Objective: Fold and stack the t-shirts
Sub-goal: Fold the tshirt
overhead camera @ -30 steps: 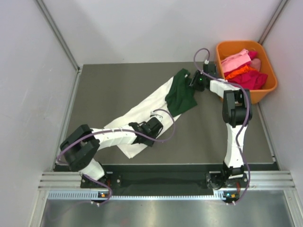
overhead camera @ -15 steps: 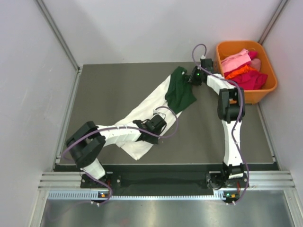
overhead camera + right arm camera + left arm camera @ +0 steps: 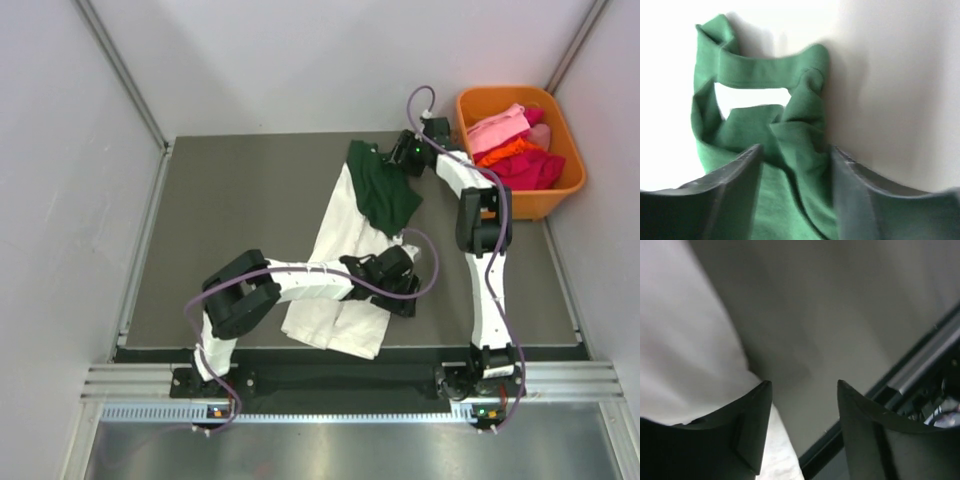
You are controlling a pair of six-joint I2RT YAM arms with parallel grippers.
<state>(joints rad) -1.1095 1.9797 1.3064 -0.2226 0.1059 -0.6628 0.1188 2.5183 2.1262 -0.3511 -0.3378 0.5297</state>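
A cream-white t-shirt (image 3: 345, 325) lies stretched out long, with a dark green part (bunched) at its far end.

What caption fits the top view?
Left arm and right arm reach onto a cream-white and dark green cloth t-shirt near an orange plastic bin.

Dark grey table (image 3: 230, 220). Spread on it from near edge toward far right, crumpled: cream-white t-shirt (image 3: 340, 225). At that shirt's far end, partly on bare tabletop: its dark green part. At far right corner: orange basket (image 3: 548, 203) of clothes.
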